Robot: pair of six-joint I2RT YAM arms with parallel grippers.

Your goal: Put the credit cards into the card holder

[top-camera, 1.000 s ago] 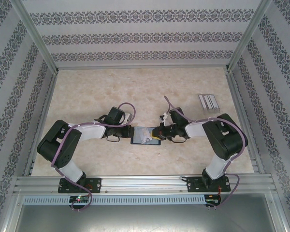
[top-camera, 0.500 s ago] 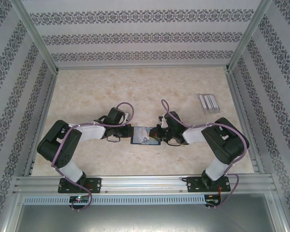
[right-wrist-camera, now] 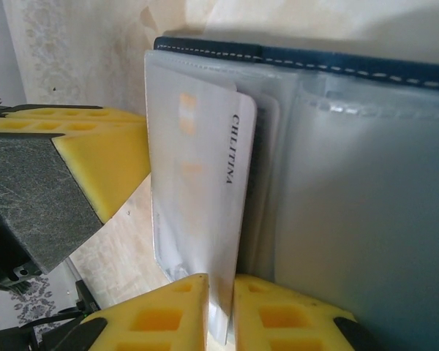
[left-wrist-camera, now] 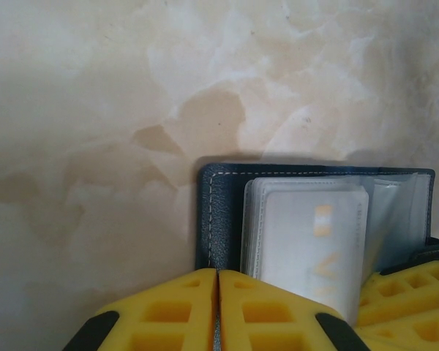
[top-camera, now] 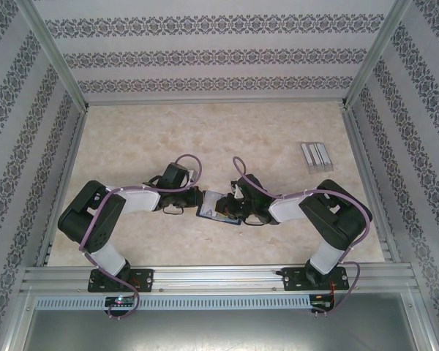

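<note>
Top external: L arm comes in from the left, and the left gripper (top-camera: 196,199) is at the left edge of the card holder (top-camera: 215,206). The holder lies open on the table (top-camera: 132,139), front-centre, btwn the two claws and slightly skewed. Left wrist cam: yellow fingers (left-wrist-camera: 161,311) are closed together, w/ the thin navy cover edge pinched btwn them. Clear sleeves (left-wrist-camera: 395,212) lie over the navy cover, and one has a pale card (left-wrist-camera: 307,234) w/ orange marks inside. The right gripper (top-camera: 231,209) sits on the holder's right side. Right wrist cam: its jaws stand a narrow slit apart w/ the sleeve-and-card edge in the slit; can't tell if it's pinched or loose. Far right, well apart from the holder and near the side wall, is a clear slotted rack (top-camera: 316,155).
</note>
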